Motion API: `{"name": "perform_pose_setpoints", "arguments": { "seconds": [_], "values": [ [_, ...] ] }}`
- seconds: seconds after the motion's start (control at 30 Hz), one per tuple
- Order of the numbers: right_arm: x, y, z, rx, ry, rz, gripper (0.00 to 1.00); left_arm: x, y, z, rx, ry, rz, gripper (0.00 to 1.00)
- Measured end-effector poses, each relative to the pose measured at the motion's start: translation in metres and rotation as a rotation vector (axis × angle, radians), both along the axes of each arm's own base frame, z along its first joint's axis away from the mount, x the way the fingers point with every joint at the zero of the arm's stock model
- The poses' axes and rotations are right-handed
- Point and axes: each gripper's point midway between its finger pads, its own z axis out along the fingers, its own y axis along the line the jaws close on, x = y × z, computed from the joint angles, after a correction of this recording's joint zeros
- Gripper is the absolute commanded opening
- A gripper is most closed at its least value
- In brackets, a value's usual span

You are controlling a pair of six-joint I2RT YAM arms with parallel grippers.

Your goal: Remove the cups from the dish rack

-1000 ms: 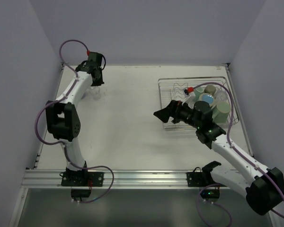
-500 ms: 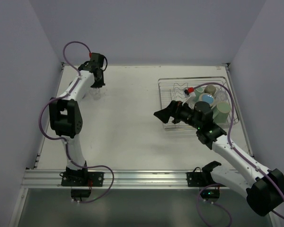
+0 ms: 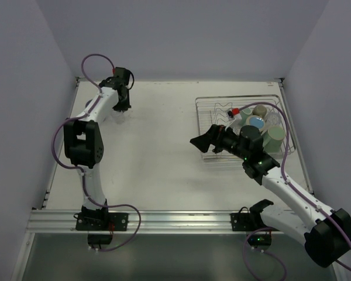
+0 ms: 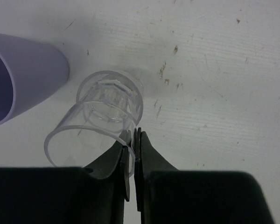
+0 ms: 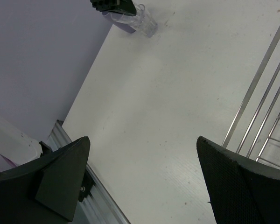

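1. White table [image 3: 158, 149]: worn, flecked surface. It carries everything listed here.
2. Rectangular silver wire-grid dish rack [image 3: 199, 117]: sits at the far right of the table, with zigzag divider wires in its left part. Its wires cross the right edge of the right wrist view.
3. Right gripper [image 5: 142, 144]: released, fingers spread wide with nothing between them. It hangs over bare table, just beside the rack's near-left corner.
4. Left gripper [image 4: 133, 135]: reaches to the far left corner of the table. It is clenched, and the two black fingertips pinch the near wall of the clear glass cup [image 4: 109, 100] at its rim.
5. Clear glass cup: outside the rack, with its base on the table at far left and its mouth toward the wrist camera.
6. Lavender cup [image 4: 30, 74]: outside the rack, on the table just beside the glass with a narrow gap between them.
7. Cups in the rack, clustered at its right end:
   - a pale green cup [image 3: 275, 136] nearest the arm bases;
   - a cup with a light blue top [image 3: 257, 122] beside it;
   - a small olive-brown cup [image 3: 260, 110] behind that.
   - Others there are too crowded to tell apart.
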Motion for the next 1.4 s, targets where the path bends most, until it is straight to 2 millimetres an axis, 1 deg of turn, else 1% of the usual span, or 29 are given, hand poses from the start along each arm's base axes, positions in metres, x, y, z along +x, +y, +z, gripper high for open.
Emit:
{"name": "perform_pose_setpoints", "arguments": {
  "seconds": [0.07,0.13,0.2,0.23,0.4,0.43,0.5,0.53,0.6,0.63,0.7,0.73,0.77,0.83,0.87,0.93,1.03,1.07,1.1,1.13,1.17,1.2,1.23,1.27,1.3,1.33,1.37,1.4],
  "values": [
    [0.000,0.000,0.000,0.000,0.000,0.000,0.99,0.000,0.000,0.000,0.000,0.001,0.000,0.19],
    [0.000,0.000,0.000,0.000,0.000,0.000,0.99,0.000,0.000,0.000,0.000,0.000,0.001,0.20],
    [0.000,0.000,0.000,0.000,0.000,0.000,0.99,0.000,0.001,0.000,0.003,-0.001,0.002,0.24],
    [0.000,0.000,0.000,0.000,0.000,0.000,0.99,0.000,0.001,0.000,0.004,-0.001,0.003,0.28],
    [-0.001,0.000,0.001,0.001,-0.003,0.000,0.99,0.001,0.003,0.000,0.011,-0.002,0.007,0.39],
    [-0.001,-0.001,0.002,0.002,-0.004,-0.001,0.99,0.001,0.003,0.001,0.014,-0.003,0.009,0.45],
    [-0.001,-0.001,0.003,0.003,-0.007,-0.001,0.99,0.001,0.005,0.001,0.021,-0.004,0.013,0.53],
    [-0.001,-0.001,0.003,0.003,-0.007,-0.001,0.99,0.001,0.006,0.001,0.025,-0.005,0.015,0.61],
    [-0.001,-0.001,0.003,0.003,-0.007,-0.001,0.99,0.001,0.008,0.002,0.034,-0.008,0.022,0.69],
    [-0.001,-0.001,0.003,0.003,-0.008,-0.001,0.99,0.002,0.009,0.003,0.038,-0.014,0.026,0.75],
    [-0.001,-0.001,0.003,0.002,-0.008,-0.003,0.99,0.004,0.009,0.009,0.037,-0.035,0.029,0.79],
    [0.000,-0.002,0.002,-0.001,-0.008,-0.007,0.99,0.005,0.009,0.017,0.033,-0.058,0.031,0.82],
    [0.000,-0.002,0.002,-0.004,-0.008,-0.009,0.99,0.007,0.008,0.025,0.027,-0.087,0.031,0.82],
    [0.002,-0.004,0.000,-0.014,-0.010,-0.024,0.99,0.011,0.007,0.052,0.006,-0.169,0.030,0.84],
    [0.003,-0.005,-0.001,-0.020,-0.007,-0.031,0.98,0.013,0.005,0.069,-0.011,-0.224,0.026,0.85],
    [0.004,-0.010,-0.006,-0.040,0.002,-0.054,0.96,0.014,0.000,0.110,-0.057,-0.351,0.012,0.85],
    [0.007,-0.020,-0.012,-0.079,0.017,-0.110,0.92,0.010,-0.013,0.177,-0.143,-0.548,-0.031,0.85],
    [0.010,-0.029,-0.013,-0.108,0.017,-0.157,0.86,0.004,-0.019,0.200,-0.179,-0.613,-0.053,0.85],
    [0.011,-0.033,-0.013,-0.120,0.016,-0.178,0.84,-0.003,-0.028,0.221,-0.218,-0.674,-0.079,0.85],
    [0.014,-0.041,-0.012,-0.143,0.012,-0.219,0.84,-0.012,-0.040,0.241,-0.261,-0.738,-0.117,0.86],
    [0.017,-0.049,-0.010,-0.163,0.008,-0.257,0.83,-0.026,-0.053,0.254,-0.302,-0.776,-0.160,0.86],
    [0.021,-0.060,-0.008,-0.186,0.005,-0.304,0.84,-0.041,-0.071,0.264,-0.349,-0.807,-0.214,0.86],
    [0.026,-0.071,-0.006,-0.208,0.003,-0.351,0.86,-0.058,-0.091,0.270,-0.399,-0.833,-0.279,0.86],
    [0.031,-0.084,-0.004,-0.233,0.004,-0.403,0.90,-0.078,-0.111,0.269,-0.451,-0.832,-0.347,0.86],
    [0.037,-0.098,-0.003,-0.263,0.011,-0.458,0.99,-0.097,-0.133,0.266,-0.510,-0.830,-0.420,0.86],
    [0.042,-0.110,-0.001,-0.291,0.017,-0.509,0.99,-0.118,-0.149,0.256,-0.566,-0.805,-0.488,0.86],
    [0.046,-0.119,0.000,-0.316,0.020,-0.544,0.99,-0.131,-0.163,0.250,-0.602,-0.782,-0.537,0.86],
    [0.051,-0.131,0.000,-0.349,0.028,-0.592,0.99,-0.147,-0.173,0.239,-0.643,-0.756,-0.584,0.86]
  ]
}}
